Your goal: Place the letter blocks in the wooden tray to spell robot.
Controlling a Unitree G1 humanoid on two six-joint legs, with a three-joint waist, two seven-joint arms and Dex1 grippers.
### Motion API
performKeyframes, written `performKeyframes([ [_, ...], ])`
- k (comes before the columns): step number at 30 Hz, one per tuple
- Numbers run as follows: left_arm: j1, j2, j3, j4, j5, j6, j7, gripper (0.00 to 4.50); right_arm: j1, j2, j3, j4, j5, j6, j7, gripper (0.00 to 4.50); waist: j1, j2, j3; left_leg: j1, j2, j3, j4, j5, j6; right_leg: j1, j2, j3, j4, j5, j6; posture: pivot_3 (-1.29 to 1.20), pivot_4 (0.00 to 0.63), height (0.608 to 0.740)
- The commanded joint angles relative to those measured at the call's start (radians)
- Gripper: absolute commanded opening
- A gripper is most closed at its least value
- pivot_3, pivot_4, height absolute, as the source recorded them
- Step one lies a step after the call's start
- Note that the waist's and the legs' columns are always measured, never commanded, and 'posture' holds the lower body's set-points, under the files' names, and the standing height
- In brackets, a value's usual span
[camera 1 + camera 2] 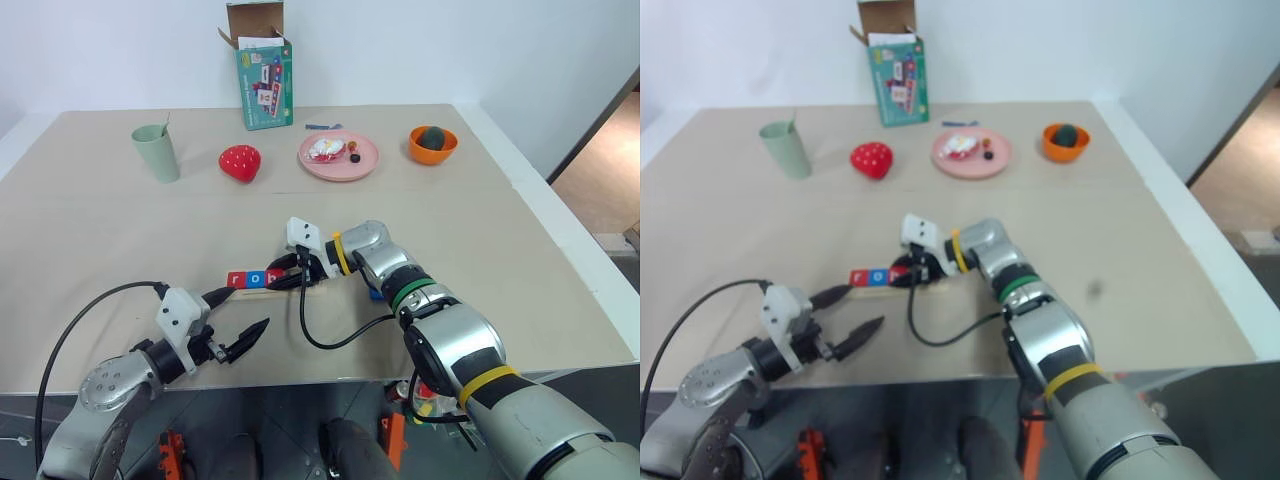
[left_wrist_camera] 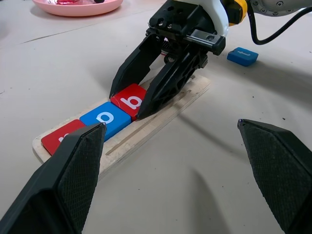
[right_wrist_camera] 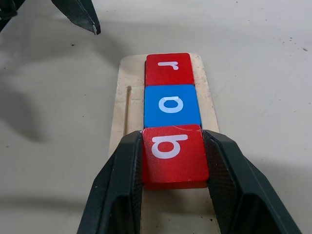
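The right gripper [image 3: 173, 161] has its fingers [image 3: 117, 195] clenched on the red b block [image 3: 173, 153], which sits in the wooden tray [image 2: 161, 117] touching the blue o block [image 3: 171, 105], with the red r block [image 3: 169, 68] beyond it. The tray's long axis runs on under the fingers, so the free slots lie on the right arm's side. A loose blue block [image 2: 242, 55] lies on the table [image 1: 500, 230] just past that end. The left gripper [image 1: 240, 325] hovers released, nearer the r end.

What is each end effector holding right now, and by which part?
The right end effector grips the red b block by its two opposite side edges, on the wooden tray. The left end effector is open, holding nothing.
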Motion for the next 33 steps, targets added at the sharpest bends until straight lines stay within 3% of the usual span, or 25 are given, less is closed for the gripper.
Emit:
performKeyframes([
  [1, -0.008, 0.005, 0.001, -0.025, 0.0, -0.006, 0.0, 4.5, 0.005, -0.007, 0.023, -0.021, -0.015, -0.008, 0.051, 1.75, 0.0, 0.0, 0.0, 0.0, 0.0, 0.0, 0.0, 0.0, 0.0, 0.0, 0.0, 0.0, 0.0, 0.0, 0.0, 0.0, 0.15, 0.74],
  [17, -0.014, 0.004, -0.006, -0.022, 0.002, -0.004, 0.002, 4.5, 0.018, -0.009, -0.005, -0.023, 0.004, -0.042, -0.048, 1.75, 0.0, 0.0, 0.0, 0.0, 0.0, 0.0, 0.0, 0.0, 0.0, 0.0, 0.0, 0.0, 0.0, 0.0, 0.0, 0.0, 0.15, 0.74],
  [33, -0.017, 0.007, -0.018, -0.013, 0.011, -0.014, -0.007, 4.5, 0.006, -0.012, -0.057, -0.047, 0.078, 0.047, 0.048, 1.75, 0.0, 0.0, 0.0, 0.001, 0.0, 0.0, 0.0, 0.0, 0.0, 0.001, 0.0, 0.001, 0.001, 0.0, 0.0, 0.0, 0.15, 0.74],
])
